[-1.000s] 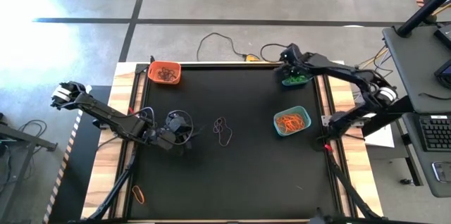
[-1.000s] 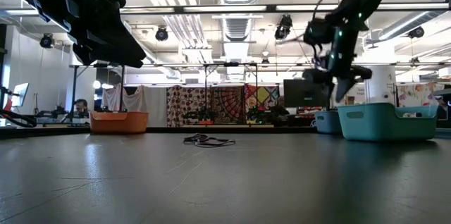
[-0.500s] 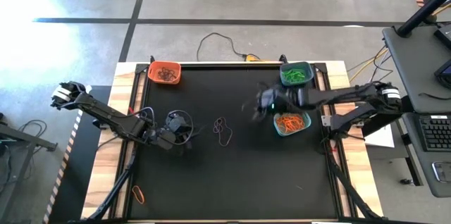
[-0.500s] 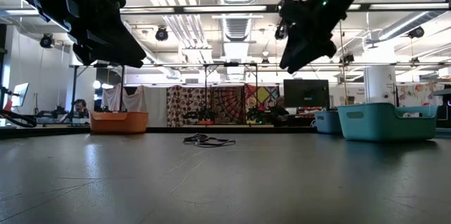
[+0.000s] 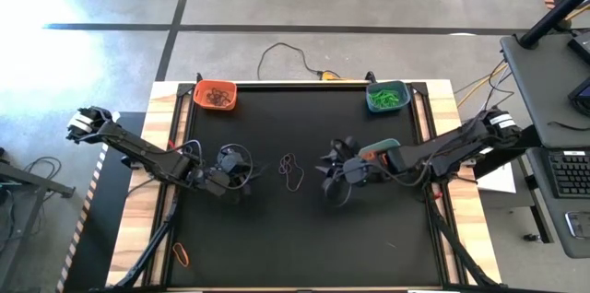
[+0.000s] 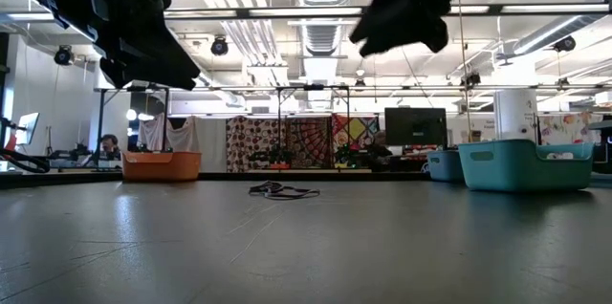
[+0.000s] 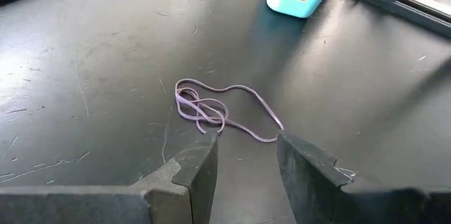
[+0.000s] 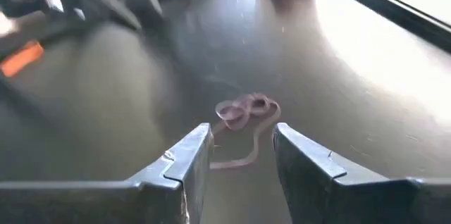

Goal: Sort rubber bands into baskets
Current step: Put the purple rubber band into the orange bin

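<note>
step: my right gripper [image 5: 332, 169] hung over mid-table, aimed at the tangle of dark rubber bands [image 5: 291, 171], nothing picked yet.
how to do it well: I judged I should drop low, straddle one strand of the tangle, pinch only once the tips met the table [image 5: 277, 228], lift slow so the loops don't snag.
right fingers [image 8: 184, 162]: apart w/ a gap, empty, touching nothing.
left gripper [image 5: 241, 171]: waited just beside the tangle, fingers [image 7: 199, 169] apart, empty.
baskets: orange [image 5: 216, 96] & green-filled one [image 5: 386, 98] at far corners; teal [image 5: 378, 148] under my arm.
</note>
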Controlling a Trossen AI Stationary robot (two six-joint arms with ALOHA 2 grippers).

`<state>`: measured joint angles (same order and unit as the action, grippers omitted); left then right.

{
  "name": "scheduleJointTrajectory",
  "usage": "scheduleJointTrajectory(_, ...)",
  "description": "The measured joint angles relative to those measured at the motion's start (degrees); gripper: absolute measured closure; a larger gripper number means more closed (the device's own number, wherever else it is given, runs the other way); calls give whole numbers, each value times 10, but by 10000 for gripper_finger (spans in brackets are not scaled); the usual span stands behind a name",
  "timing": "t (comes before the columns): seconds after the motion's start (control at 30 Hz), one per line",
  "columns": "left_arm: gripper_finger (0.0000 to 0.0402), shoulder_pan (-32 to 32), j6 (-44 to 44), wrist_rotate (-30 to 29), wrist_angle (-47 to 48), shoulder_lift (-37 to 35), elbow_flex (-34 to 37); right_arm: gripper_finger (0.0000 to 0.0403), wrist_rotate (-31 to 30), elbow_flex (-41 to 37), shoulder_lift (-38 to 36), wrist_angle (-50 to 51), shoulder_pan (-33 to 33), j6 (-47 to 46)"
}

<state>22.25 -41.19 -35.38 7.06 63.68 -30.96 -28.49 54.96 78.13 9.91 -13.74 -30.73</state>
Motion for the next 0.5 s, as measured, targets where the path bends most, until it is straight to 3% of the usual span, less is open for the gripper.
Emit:
scheduleJointTrajectory(0.23,271,0,5,0,-8,0,0,265,0,5,-5,-45,0,-72)
scheduleJointTrajectory(0.37,271,-6,50,-5,-78,-1,0,269,2,31,-1,-42,-11,-89)
scheduleJointTrajectory(0.5,271,-5,26,28,-141,9,0,274,1,57,-1,-39,-21,-58)
